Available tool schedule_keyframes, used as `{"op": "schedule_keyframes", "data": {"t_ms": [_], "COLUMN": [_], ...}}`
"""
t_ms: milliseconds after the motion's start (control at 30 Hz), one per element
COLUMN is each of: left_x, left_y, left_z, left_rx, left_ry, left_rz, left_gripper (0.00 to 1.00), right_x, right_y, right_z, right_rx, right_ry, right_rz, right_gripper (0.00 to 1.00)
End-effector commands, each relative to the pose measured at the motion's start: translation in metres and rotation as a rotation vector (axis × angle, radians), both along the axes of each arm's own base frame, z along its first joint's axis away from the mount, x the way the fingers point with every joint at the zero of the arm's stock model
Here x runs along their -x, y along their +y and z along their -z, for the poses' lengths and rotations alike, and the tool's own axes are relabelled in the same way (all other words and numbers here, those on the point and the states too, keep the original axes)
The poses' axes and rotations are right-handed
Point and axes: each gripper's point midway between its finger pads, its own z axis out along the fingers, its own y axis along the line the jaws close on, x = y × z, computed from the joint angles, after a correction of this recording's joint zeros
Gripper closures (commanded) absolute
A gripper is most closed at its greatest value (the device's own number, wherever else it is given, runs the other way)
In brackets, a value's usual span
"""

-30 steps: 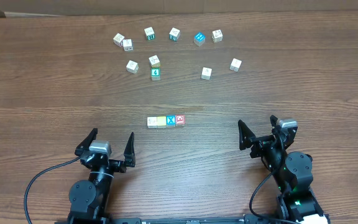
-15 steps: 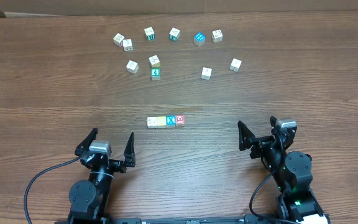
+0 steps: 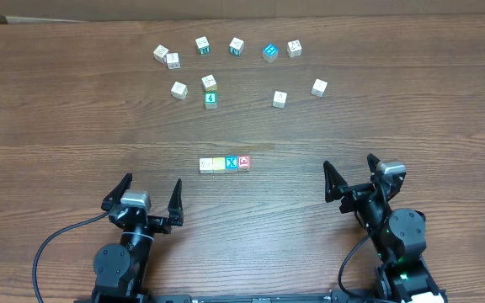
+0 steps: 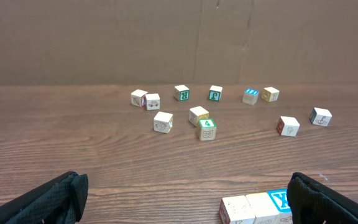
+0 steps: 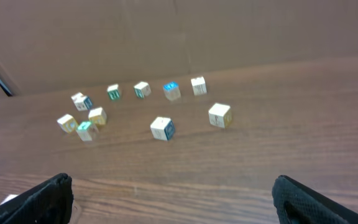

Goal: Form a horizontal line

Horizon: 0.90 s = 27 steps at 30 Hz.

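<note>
Two grippers sit at my near edge of the wooden table, both with jaws spread wide and grasping nothing: left gripper, right gripper. Between them and a little farther out lies the horizontal line: white cube, pale yellow cube, blue X cube, red-faced cube, side by side and apparently touching. Loose cubes lie scattered well beyond, the green cube nearest.
</note>
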Motion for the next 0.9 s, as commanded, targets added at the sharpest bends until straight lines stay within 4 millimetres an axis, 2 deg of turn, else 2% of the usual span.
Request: {"op": "schedule_keyframes", "data": {"t_ms": [0,200,700,867], "left_x": [0.0,0.0,0.0,0.0], "left_y": [0.003,0.003,0.003,0.003], "left_z": [0.0,0.0,0.0,0.0], "left_rx": [-0.022,-0.022,-0.022,-0.022], "left_ry": [-0.009,-0.009,-0.009,-0.009], "left_rz": [-0.01,-0.01,-0.01,-0.01], "left_gripper": [0.0,0.01,0.0,0.01], "right_x": [0.004,0.007,0.016,0.019], "right_y": [0.001,0.0,-0.014,-0.015], "right_z": [0.0,0.0,0.034,0.039], "right_rx": [-0.009,-0.008,0.061,0.067], "right_ry": [-0.039,-0.042,0.093,0.112], "right_rz": [-0.014,-0.011,0.052,0.056], "right_gripper": [0.0,0.0,0.0,0.0]}}
